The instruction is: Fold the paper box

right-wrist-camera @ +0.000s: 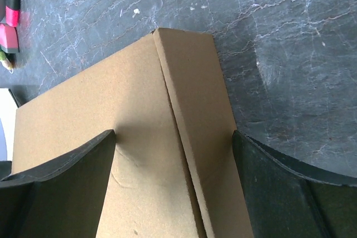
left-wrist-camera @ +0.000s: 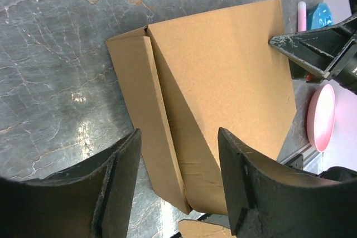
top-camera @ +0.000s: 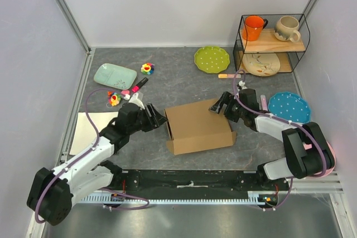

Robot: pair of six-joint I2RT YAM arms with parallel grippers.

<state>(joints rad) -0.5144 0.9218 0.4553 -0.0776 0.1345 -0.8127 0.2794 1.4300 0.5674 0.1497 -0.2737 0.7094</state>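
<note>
The paper box (top-camera: 198, 126) is plain brown cardboard, folded into a shallow, partly closed shape in the middle of the table. My left gripper (top-camera: 160, 119) is at its left end. In the left wrist view the left gripper (left-wrist-camera: 179, 133) is open, its jaws standing either side of the box's side wall (left-wrist-camera: 150, 110) with gaps to it. My right gripper (top-camera: 218, 106) is at the far right corner. In the right wrist view the right gripper (right-wrist-camera: 173, 134) is wide open across the paper box (right-wrist-camera: 100, 98), one finger over the lid, the other outside the side wall (right-wrist-camera: 195, 82).
A white flat board (top-camera: 88, 129) lies left of the left arm. A mint tray (top-camera: 115, 75), small toys (top-camera: 147, 68) and a marker (top-camera: 139, 86) sit at the back left. A green plate (top-camera: 212, 58), a blue plate (top-camera: 289, 106) and a wire rack (top-camera: 271, 42) with two mugs stand at the back right.
</note>
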